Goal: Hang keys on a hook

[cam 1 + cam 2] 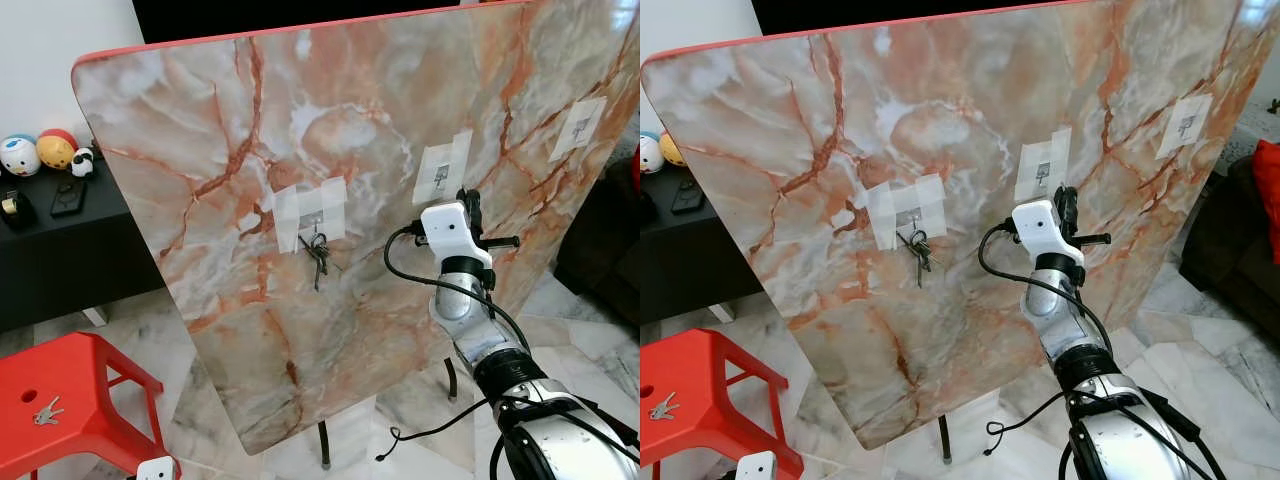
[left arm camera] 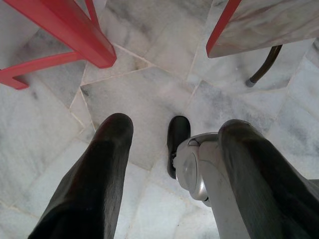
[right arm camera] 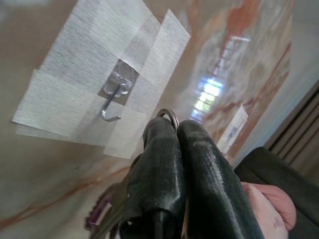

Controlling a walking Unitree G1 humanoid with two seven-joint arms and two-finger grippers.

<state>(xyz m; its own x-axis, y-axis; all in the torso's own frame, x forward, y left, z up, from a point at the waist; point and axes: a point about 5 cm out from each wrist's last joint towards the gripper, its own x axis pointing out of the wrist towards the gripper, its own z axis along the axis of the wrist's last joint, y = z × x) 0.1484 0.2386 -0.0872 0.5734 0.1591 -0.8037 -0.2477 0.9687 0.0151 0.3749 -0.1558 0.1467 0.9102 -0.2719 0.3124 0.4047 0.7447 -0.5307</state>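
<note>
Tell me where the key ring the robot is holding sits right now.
The key ring is pinched in the right pincer, close to the middle taped hook on the upright marble tabletop, not yet over it.

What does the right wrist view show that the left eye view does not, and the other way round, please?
Right wrist view alone: the right gripper shut on a key ring, close beside the bare middle hook under white tape.

Left eye view alone: a bunch of keys already hanging on the leftmost hook, a third taped hook further right, and loose keys on the red stool.

Both: the marble board, the middle hook, and the right gripper raised to it.
</note>
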